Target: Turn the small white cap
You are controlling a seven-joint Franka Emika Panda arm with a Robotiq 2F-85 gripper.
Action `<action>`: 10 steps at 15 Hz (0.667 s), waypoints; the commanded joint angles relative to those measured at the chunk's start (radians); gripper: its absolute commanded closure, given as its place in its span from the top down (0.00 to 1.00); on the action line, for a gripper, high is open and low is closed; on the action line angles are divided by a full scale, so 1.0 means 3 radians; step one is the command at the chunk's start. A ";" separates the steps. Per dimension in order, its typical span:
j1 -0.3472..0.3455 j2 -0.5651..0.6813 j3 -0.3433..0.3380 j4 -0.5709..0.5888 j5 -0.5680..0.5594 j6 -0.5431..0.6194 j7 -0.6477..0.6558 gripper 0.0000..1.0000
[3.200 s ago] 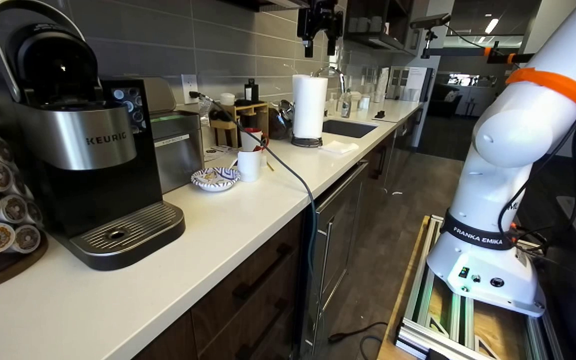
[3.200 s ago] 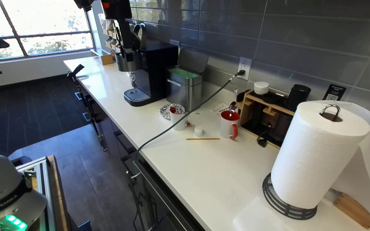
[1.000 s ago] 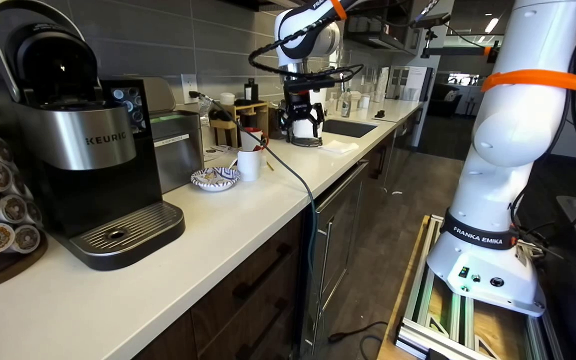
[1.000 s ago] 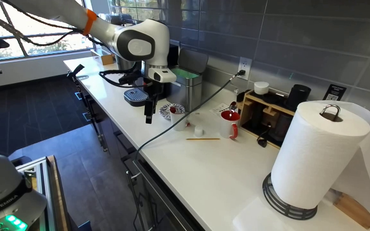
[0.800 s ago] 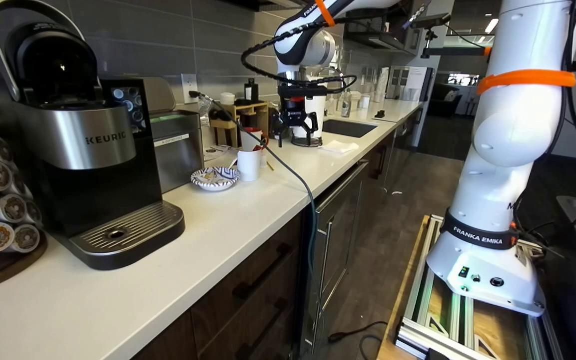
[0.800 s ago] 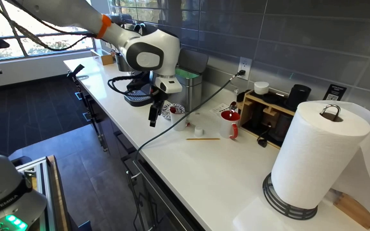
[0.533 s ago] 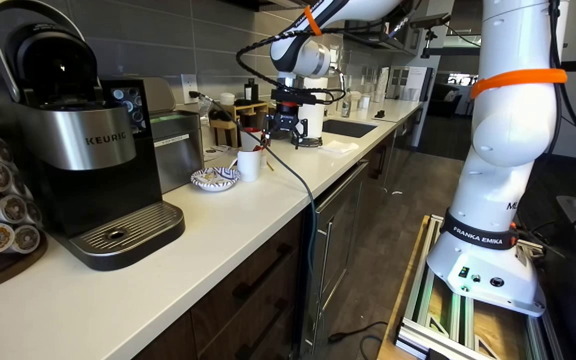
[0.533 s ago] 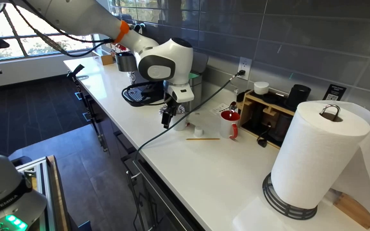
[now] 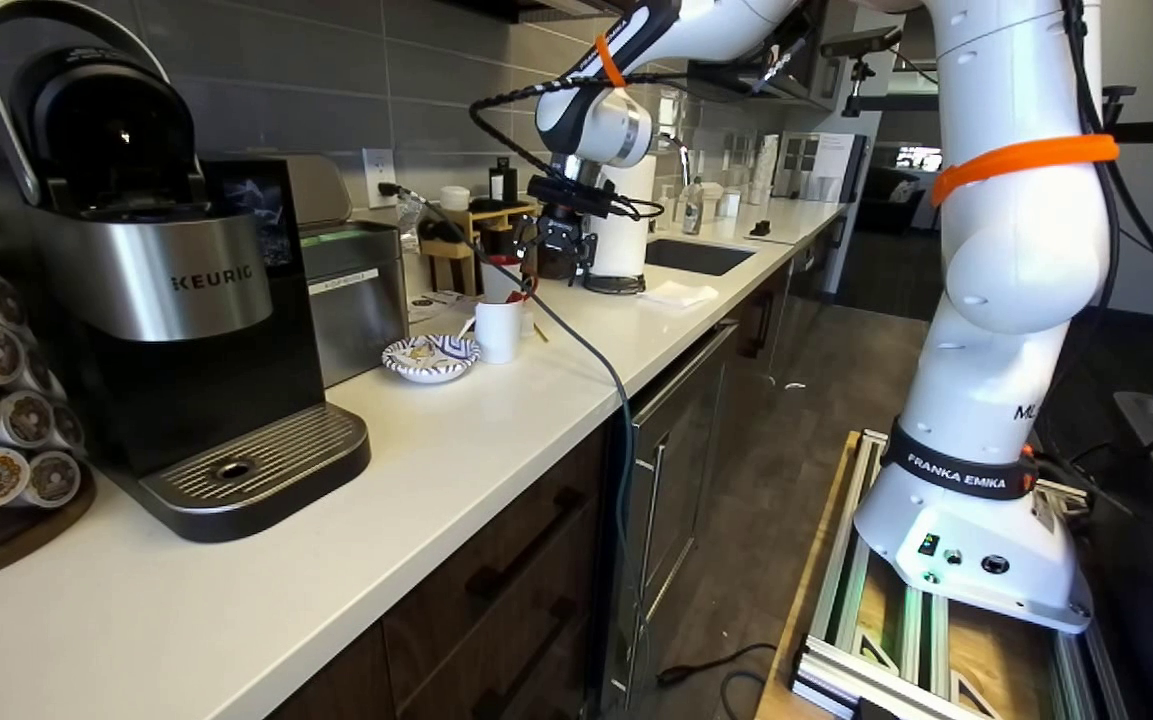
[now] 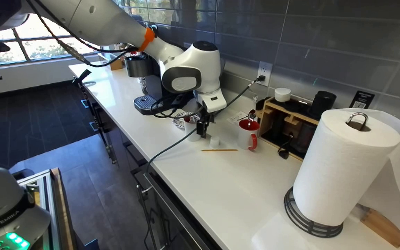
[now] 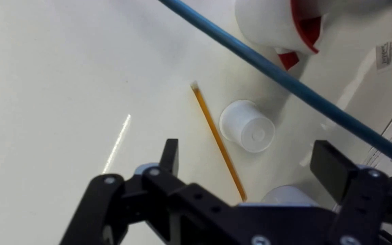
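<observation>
Gripper (image 11: 246,154) spread wide, holding nothing — yellow stick (image 11: 220,143) just beside small white cap (image 11: 246,126), blue cable (image 11: 284,77) slanting past, red-lined mug (image 11: 267,25) near.

Glossy white arm (image 9: 1031,250), black gripper (image 11: 246,151)
The arm is smooth and round-jointed, banded in bright orange straps (image 9: 1021,160). Black cables (image 9: 1086,75) run along its outside, some with a braided look. In an exterior view, a black oval panel (image 10: 180,72) frames a pale disc (image 10: 184,83). A black collar (image 9: 958,473) lettered "FRANKA EMIKA" rings the white base (image 9: 971,590), where small green lights (image 10: 18,240) glow. The gripper's angular black frame (image 11: 277,217) carries silver-toned screws (image 11: 260,240); its pads (image 11: 330,170) are dark, flat and squared.
</observation>
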 commanded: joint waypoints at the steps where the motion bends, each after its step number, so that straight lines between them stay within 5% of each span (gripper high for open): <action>1: 0.0156 0.0127 -0.0072 -0.0069 -0.0122 0.0306 0.0386 1.00; 10: 0.0480 0.0434 -0.0314 -0.0060 -0.0480 0.0900 0.1522 1.00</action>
